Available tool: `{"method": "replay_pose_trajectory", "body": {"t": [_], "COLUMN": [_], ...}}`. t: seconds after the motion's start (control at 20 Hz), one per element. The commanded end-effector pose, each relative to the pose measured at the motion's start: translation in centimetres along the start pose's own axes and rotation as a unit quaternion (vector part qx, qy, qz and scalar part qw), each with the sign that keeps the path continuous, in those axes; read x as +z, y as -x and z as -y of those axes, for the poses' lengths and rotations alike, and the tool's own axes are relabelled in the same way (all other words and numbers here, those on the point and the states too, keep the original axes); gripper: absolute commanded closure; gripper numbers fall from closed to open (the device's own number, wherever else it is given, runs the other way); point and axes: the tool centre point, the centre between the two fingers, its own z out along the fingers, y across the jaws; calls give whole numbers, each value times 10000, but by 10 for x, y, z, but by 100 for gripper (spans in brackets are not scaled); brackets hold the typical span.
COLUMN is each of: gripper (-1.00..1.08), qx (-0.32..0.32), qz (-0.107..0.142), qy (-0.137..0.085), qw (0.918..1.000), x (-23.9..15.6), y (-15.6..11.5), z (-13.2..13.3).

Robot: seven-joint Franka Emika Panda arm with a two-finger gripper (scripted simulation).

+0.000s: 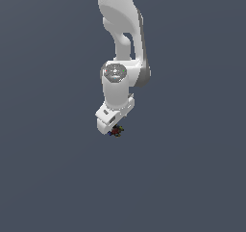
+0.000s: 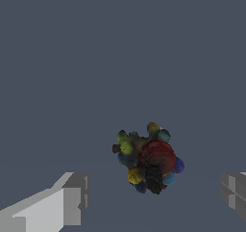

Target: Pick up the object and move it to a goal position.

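My claw over the speckled clump

My claw [image 1: 111, 128] hangs just above the small dark lumpy clump [image 1: 116, 130], which peeks out beneath its lower edge on the plain grey floor [image 1: 48, 178]. In the wrist view my fingers [image 2: 67, 197] stand wide apart with the clump [image 2: 148, 158] between them, touching neither; nothing is gripped.

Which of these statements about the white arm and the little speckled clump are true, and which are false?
1. The pincer is open, its fingers apart on either side of the clump. True.
2. The clump is clamped between the fingers. False: gaps show on both sides.
3. The clump is one plain colour. False: it has red, yellow and blue blobs.
4. The clump is far smaller than the arm. True.
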Motion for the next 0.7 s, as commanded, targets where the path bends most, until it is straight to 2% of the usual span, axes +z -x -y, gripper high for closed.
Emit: {"method": "replay_pose_trajectory", "body": {"t": [0.0,0.25,0.65], "gripper": [-92,-92,-92], "qx": [-359,-1057,-1957], "qz": [-9,-31,-65], "qy": [14,41,80], "qw": [9994,9944,9806], "x": [4,11,19], "y": [2,5,8], "z": [-1,-2,-4]}}
